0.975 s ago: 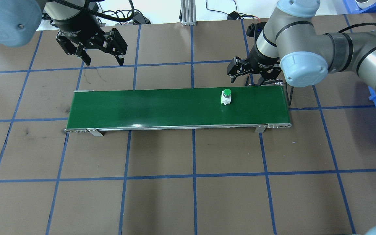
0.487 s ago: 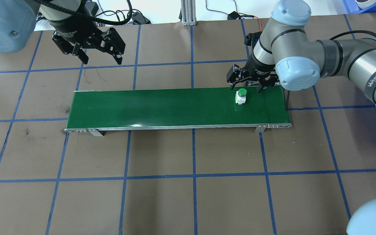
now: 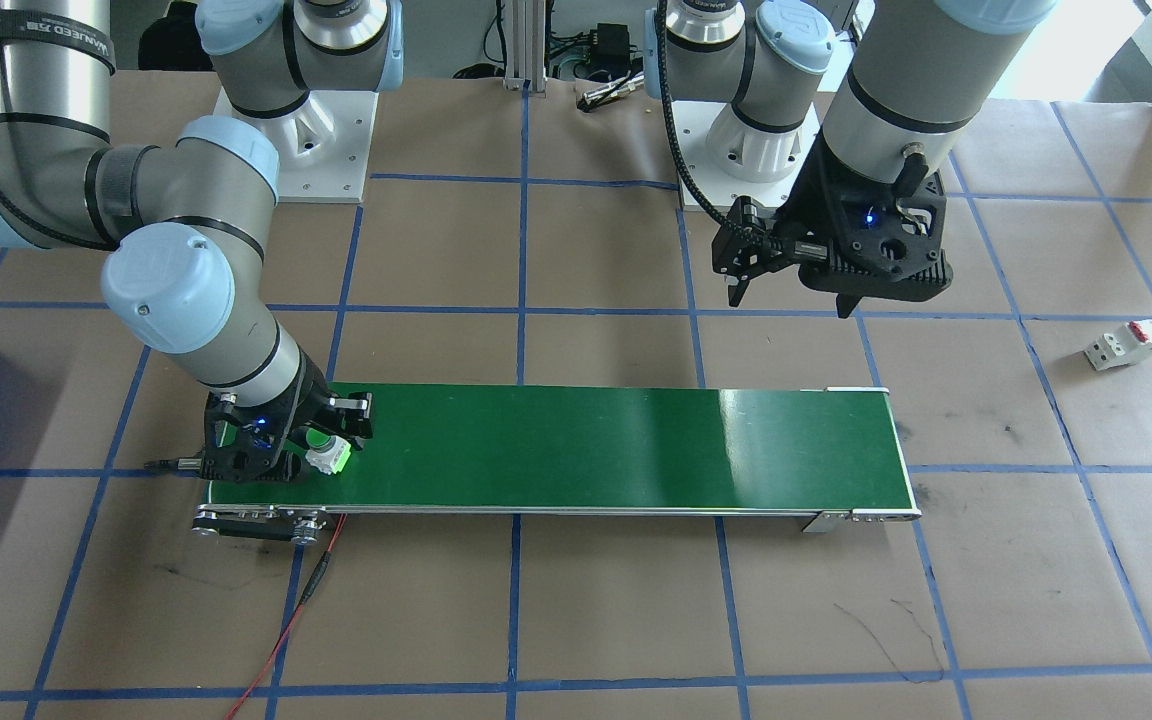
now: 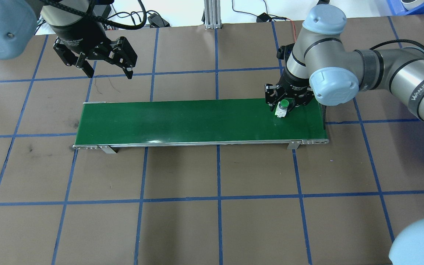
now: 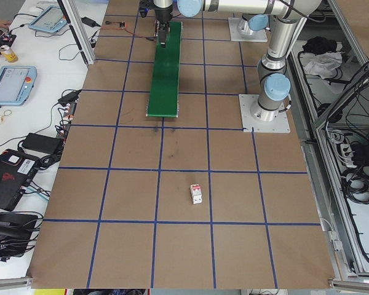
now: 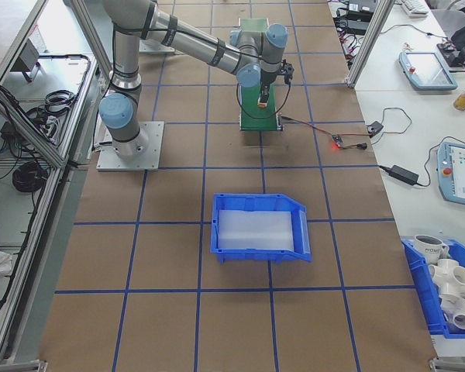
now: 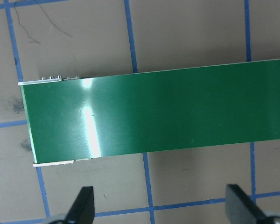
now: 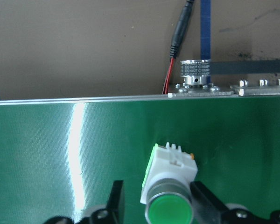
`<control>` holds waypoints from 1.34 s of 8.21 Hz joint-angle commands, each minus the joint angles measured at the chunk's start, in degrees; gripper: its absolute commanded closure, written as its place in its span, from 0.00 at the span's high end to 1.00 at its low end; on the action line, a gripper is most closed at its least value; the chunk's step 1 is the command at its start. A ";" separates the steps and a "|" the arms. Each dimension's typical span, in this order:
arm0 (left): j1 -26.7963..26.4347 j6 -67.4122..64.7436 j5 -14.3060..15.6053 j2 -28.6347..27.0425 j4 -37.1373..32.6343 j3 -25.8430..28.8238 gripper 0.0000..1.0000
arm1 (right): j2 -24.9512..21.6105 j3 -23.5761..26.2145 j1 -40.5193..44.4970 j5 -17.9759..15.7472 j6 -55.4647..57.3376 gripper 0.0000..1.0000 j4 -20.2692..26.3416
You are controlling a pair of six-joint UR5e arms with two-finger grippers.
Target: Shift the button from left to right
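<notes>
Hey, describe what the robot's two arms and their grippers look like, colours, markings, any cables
Both arms are silver-grey tubes with pale blue joint caps and black bands; the right arm carries white lettering on a black band. Each ends in a black two-finger gripper: left gripper, right gripper. A black braided cable runs along the left arm; small blue lights glow at both wrists.

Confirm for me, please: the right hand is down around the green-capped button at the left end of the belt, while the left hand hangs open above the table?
Not quite: the button sits near the belt's right end, as the overhead view shows. The right hand is indeed down around it, and the left hand hangs open above the table.
</notes>
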 commanded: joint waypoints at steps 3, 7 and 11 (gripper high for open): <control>0.00 0.09 1.09 -0.10 -0.86 -0.35 1.00 | -1.77 -4.21 -2.70 -5.02 -3.15 0.00 2.30; 0.00 -0.43 1.18 -0.10 -0.68 -0.44 1.00 | -5.99 -7.58 -18.67 -8.26 -31.36 0.00 9.86; -0.79 -0.61 1.70 0.07 -0.59 -0.35 1.00 | -6.44 -10.30 -38.80 -8.02 -64.52 0.00 9.25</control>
